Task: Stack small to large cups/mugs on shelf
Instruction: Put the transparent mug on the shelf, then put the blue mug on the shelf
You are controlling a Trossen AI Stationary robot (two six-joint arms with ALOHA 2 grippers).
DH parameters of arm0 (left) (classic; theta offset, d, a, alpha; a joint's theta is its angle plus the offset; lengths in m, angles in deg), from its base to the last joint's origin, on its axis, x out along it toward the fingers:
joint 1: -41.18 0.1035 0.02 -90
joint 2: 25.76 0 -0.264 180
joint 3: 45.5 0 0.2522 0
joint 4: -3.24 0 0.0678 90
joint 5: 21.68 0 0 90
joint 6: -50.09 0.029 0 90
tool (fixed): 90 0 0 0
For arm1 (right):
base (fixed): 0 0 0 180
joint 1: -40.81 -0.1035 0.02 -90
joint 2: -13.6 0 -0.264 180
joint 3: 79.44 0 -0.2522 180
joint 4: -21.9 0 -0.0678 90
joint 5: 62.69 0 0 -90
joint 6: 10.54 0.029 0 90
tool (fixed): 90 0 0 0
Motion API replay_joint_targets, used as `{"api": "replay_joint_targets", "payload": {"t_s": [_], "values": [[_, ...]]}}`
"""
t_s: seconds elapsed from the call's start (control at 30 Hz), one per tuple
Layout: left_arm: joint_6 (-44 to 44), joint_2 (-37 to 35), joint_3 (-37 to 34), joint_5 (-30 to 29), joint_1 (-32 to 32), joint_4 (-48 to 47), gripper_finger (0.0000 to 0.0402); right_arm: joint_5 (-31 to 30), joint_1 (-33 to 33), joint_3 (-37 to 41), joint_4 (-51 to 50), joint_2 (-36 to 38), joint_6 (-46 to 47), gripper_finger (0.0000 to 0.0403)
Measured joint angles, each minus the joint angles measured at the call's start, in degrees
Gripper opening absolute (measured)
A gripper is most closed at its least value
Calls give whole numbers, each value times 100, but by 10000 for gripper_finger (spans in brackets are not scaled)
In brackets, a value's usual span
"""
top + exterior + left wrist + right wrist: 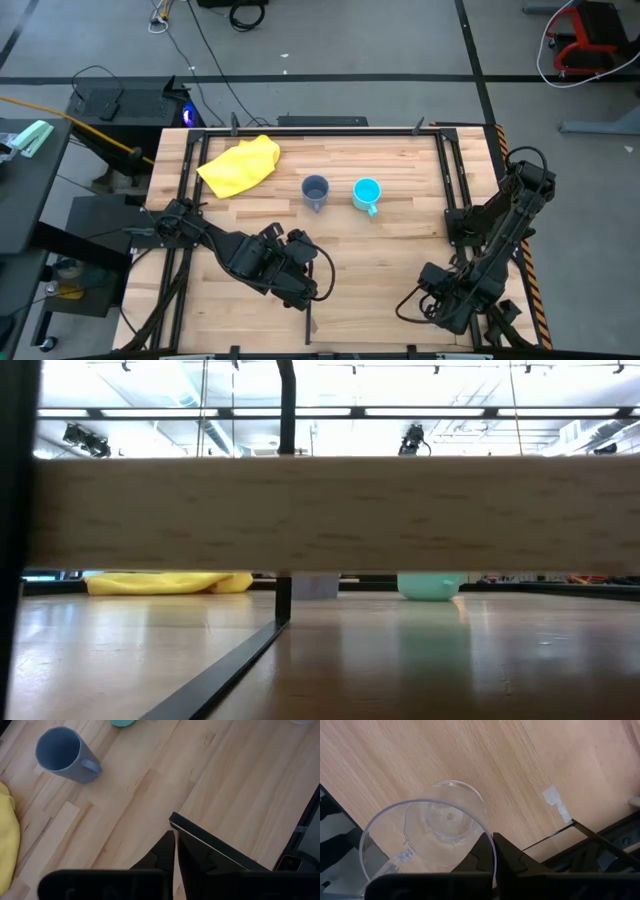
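Observation:
The grey-blue handled mug [315, 190] and the cyan handled mug [367, 193] stand upright, side by side, on their bases at the middle of the light-wood table. Both also show in the low view, the grey-blue mug [315, 588] and the cyan mug [430, 588], under a plank that crosses the picture. My right gripper [432, 303] is at the near right and is shut on the tiny clear cup [437, 827]. My left gripper [312, 288] is near the front edge at the middle, shut and empty [174, 840]. The grey-blue mug [65, 755] lies ahead of it. My right gripper pinches the clear cup's wall at its rim [490, 845], one finger inside the cup and one outside. The cup's mouth faces the wrist camera and its base [447, 815] points toward the table. I cannot tell whether the base touches the wood.
A yellow cloth [240, 165] lies at the far left. Thin black divider bars [446, 180] and a black frame [300, 130] edge the plank sections. One bar runs close to the left gripper [210, 837] and another near the right gripper [592, 832]. A white tape mark [555, 802] is on the wood.

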Motion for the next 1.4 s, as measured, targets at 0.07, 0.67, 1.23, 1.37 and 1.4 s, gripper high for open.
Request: {"api": "replay_joint_targets", "payload": {"t_s": [0.07, 0.67, 1.23, 1.37, 1.4], "values": [[0, 0, 0, 0, 0, 0, 27, -4, 0, 0, 3, 0, -25, 9], [-26, 0, 0, -6, 0, 0, 30, -209, 2, 1, 47, 106, -40, 68], [-30, 2, 0, -185, -2, 0, 21, -1575, 1615, -4, -275, 2154, -574, 67], [-37, 2, 0, -238, 0, 0, 24, -1652, 3000, -7, -372, 2548, -1213, 67], [-37, 2, 0, -238, 0, 0, 24, -1652, 3381, -7, -370, 2604, -1381, 67]]}}
